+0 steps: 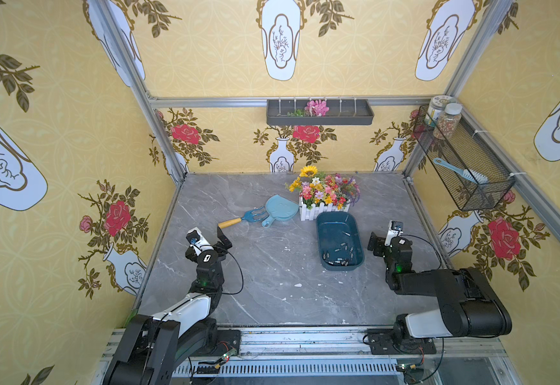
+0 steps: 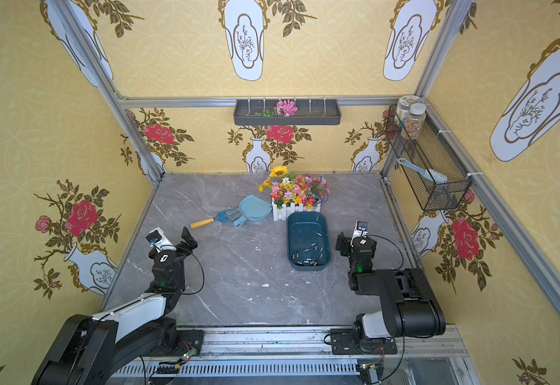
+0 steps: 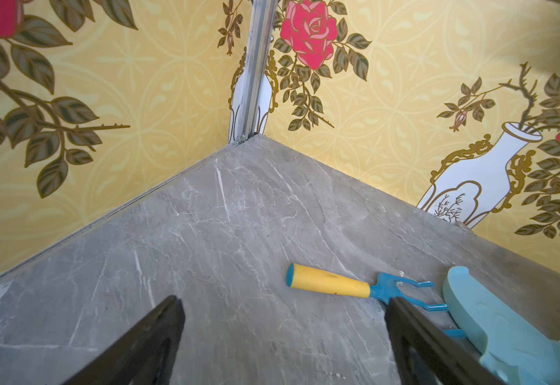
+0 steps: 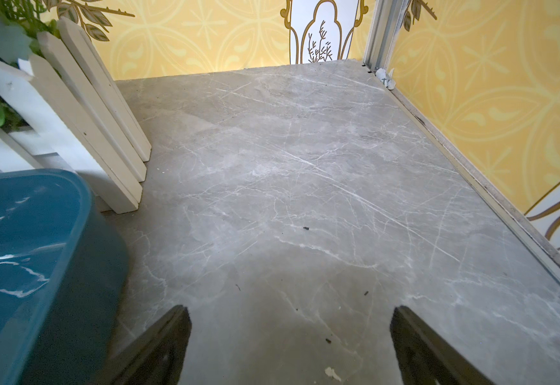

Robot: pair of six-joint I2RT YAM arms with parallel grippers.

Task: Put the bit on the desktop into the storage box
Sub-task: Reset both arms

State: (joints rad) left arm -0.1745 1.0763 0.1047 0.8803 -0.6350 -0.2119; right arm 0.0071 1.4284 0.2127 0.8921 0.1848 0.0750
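Right of centre in both top views, bits [image 1: 338,256] are seen piled in the storage box [image 1: 333,226], none spotted on the desktop [image 1: 272,300], left gripper [image 3: 283,301] and right gripper [image 4: 291,310] spread wide and empty, so it's judged basically done.

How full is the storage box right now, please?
Partly filled: small dark bits lie scattered inside the storage box, mostly toward its near end, in both top views.

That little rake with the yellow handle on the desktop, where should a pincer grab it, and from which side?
Probably the rake by its yellow handle, from above, jaws across its width: it lies flat with bare desktop either side, while the forked end lies close beside the dustpan.
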